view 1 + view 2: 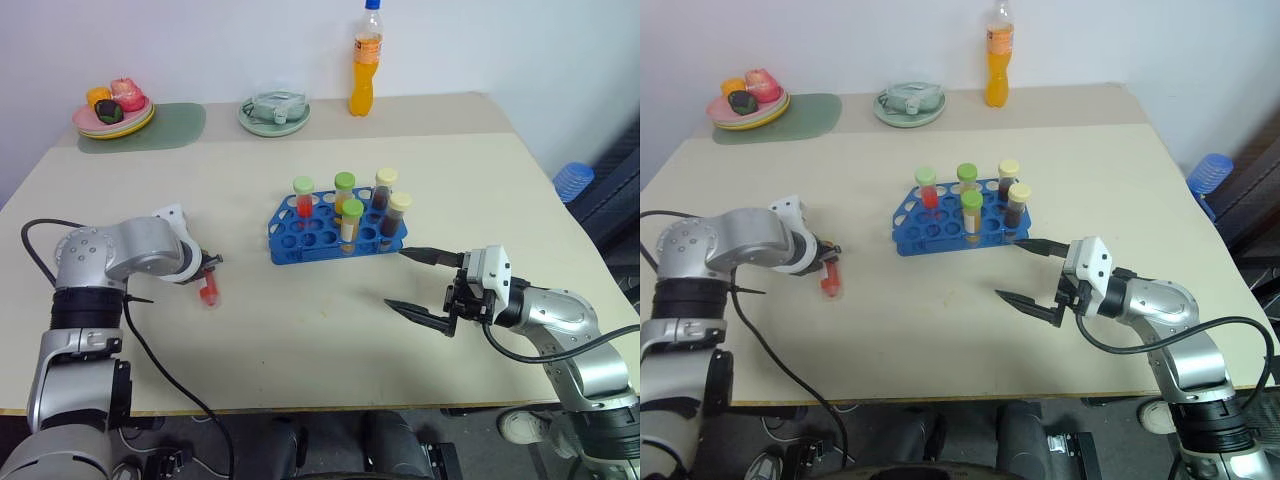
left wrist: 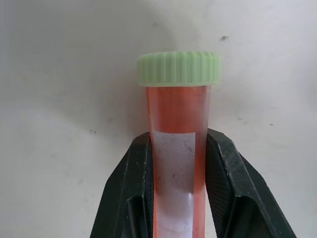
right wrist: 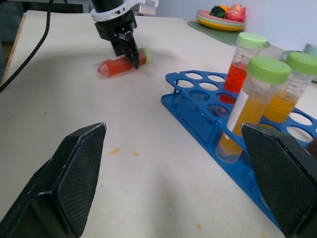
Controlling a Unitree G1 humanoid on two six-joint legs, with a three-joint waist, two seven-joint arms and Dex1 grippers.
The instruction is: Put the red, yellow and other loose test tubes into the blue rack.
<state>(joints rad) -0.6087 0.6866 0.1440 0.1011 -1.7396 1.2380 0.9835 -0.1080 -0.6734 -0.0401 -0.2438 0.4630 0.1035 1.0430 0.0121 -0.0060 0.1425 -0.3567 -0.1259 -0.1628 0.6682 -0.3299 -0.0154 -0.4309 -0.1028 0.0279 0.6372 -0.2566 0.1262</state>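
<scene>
A loose test tube [image 2: 178,114] with red liquid and a pale green cap lies on its side low at the tabletop, left of the blue rack [image 1: 300,240]. My left gripper [image 1: 210,270] is shut on its body, one black finger [image 2: 225,168] on each side. I cannot tell whether the tube rests on the table. The right wrist view shows the same tube [image 3: 116,65] under the left gripper [image 3: 130,52]. The rack holds several upright capped tubes: red, yellow and dark brown. My right gripper [image 1: 395,278] stands open just right of the rack, with nothing between its fingers.
An orange drink bottle [image 1: 365,65] and a round pale green dish [image 1: 274,112] stand at the table's far edge. A plate of toy fruit [image 1: 113,108] sits on a green mat [image 1: 170,125] at the far left. A blue object [image 1: 573,180] stands beyond the table's right edge.
</scene>
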